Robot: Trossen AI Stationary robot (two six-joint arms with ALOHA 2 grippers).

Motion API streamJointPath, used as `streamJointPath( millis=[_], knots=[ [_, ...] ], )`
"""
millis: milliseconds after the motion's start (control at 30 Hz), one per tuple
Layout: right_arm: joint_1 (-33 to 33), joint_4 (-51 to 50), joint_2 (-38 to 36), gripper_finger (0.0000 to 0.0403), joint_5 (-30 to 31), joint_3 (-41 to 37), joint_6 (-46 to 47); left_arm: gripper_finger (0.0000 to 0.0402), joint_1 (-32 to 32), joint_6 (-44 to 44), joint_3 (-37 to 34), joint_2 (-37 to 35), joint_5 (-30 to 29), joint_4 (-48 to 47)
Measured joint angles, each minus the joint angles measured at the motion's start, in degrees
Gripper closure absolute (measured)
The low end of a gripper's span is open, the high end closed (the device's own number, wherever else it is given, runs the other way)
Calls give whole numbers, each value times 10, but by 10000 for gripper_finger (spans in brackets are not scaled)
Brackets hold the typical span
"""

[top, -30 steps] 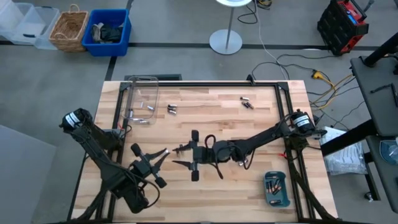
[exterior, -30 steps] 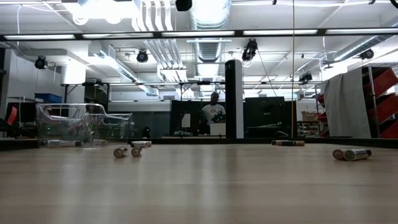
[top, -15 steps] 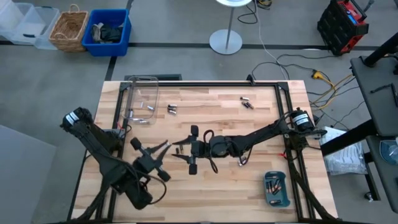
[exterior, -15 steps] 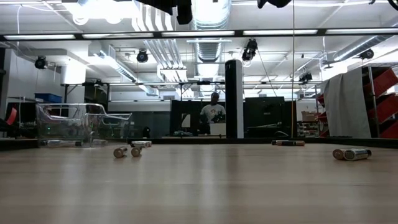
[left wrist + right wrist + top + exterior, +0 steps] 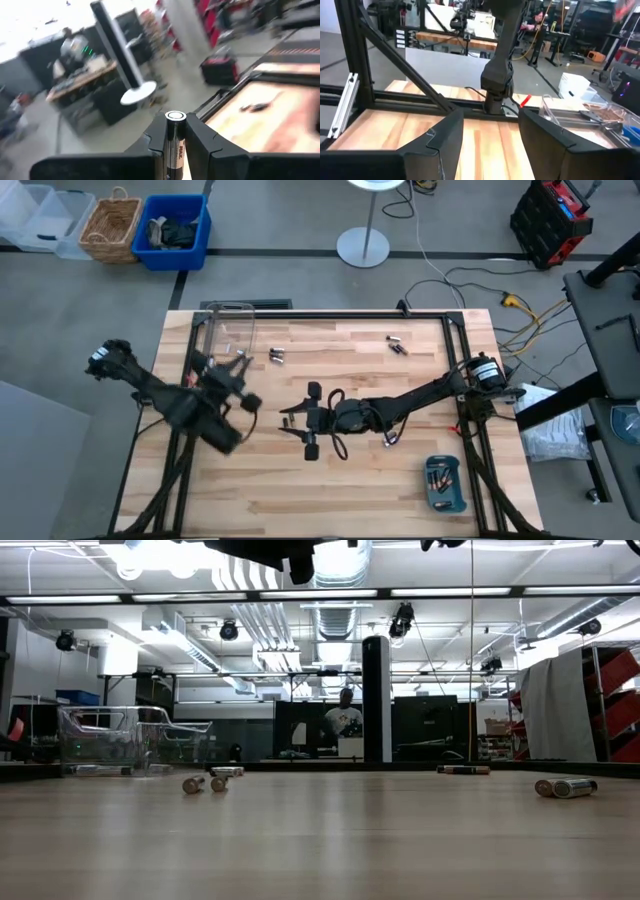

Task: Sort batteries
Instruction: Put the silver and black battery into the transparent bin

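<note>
With a cell point(image 5: 175, 145) already clamped upright between the fingers of my left tool point(image 5: 232, 367), I judge I am midway through a carry: one battery picked, not yet dropped. That tool hangs above the bench point(image 5: 330, 480) near its left edge, just in front of the clear box point(image 5: 228, 340) at the far-left corner, the arm reaching in from the left side and blurred in the high view. The wrist view shows the silvery cap of the cell standing between the two dark fingers, which close snugly on its body. The next move, as I read it, calls for bringing the cell over the box's opening, settling low enough that it will not bounce out, and then parting the fingers. My right tool point(image 5: 307, 423) hangs well above the middle of the bench, the arm stretched in from the right edge, its fingers spread wide and holding nothing. Loose cells remain: three just right of the box near the far edge, another three point(image 5: 397, 345) farther right along that edge, and one point(image 5: 390, 440) beside my right arm. More cells point(image 5: 440, 477) sit in the teal tray point(image 5: 445, 505) at the near-right corner. A couple of cells point(image 5: 240, 352) already lie inside the box.
</note>
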Motion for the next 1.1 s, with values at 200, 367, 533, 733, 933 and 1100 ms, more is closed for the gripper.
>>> streamJointPath(
  millis=[200, 367, 533, 733, 933, 1100],
  knots=[
    [0, -29, -7, 227, 2, 0, 1, 379, 89, -10, -71, -84, 76, 10],
    [0, -37, -9, 220, 2, 0, 1, 380, 167, 50, -115, -132, 166, 49],
    [0, -39, -10, 220, 2, 0, 1, 380, 253, 229, -143, -159, 256, 173],
    [0, -49, -10, 230, 2, 0, 4, 380, 389, 423, -146, -185, 411, 270],
    [0, -61, -10, 229, 2, 0, 11, 379, 552, 547, -146, -202, 575, 335],
    [0, -70, -11, 221, 2, 0, 17, 379, 648, 599, -146, -191, 653, 337]
  ],
)
